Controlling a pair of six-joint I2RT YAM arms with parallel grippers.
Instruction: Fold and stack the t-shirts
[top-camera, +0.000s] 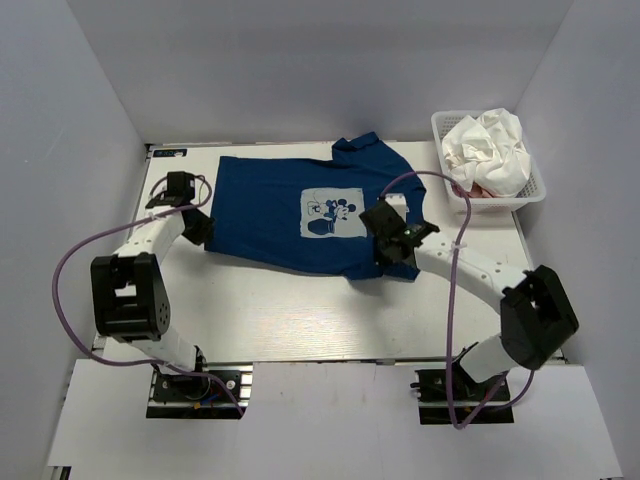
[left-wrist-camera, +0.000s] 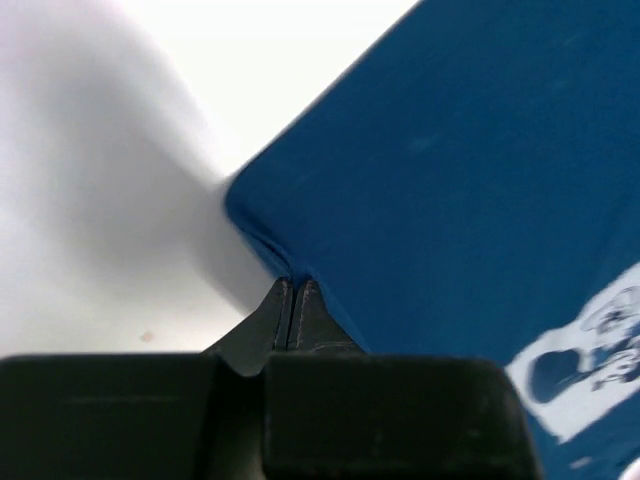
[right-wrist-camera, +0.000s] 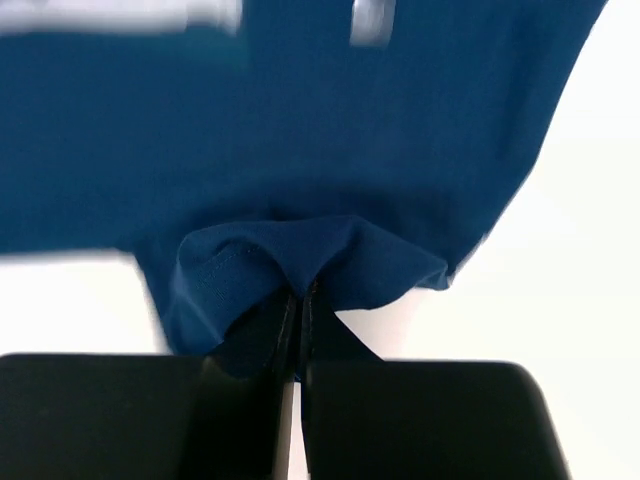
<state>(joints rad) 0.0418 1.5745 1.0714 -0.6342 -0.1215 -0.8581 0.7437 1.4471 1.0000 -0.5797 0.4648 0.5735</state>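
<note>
The navy blue t-shirt (top-camera: 270, 215) lies spread flat on the table, its pale mouse print (top-camera: 331, 214) facing up. My left gripper (top-camera: 200, 228) is shut on the shirt's near left corner; the left wrist view shows the cloth (left-wrist-camera: 450, 180) pinched at the closed tips (left-wrist-camera: 291, 285). My right gripper (top-camera: 392, 250) is shut on the near right hem, where the fabric (right-wrist-camera: 300, 130) bunches up around the closed tips (right-wrist-camera: 303, 290). A crumpled white t-shirt (top-camera: 490, 150) fills the basket, and a bit of pink t-shirt (top-camera: 480, 190) shows under it.
The white mesh basket (top-camera: 500, 203) stands at the far right of the table, close to the right wall. Pale walls enclose the table on the left, back and right. A purple cable (top-camera: 430, 180) arcs over the shirt's right sleeve.
</note>
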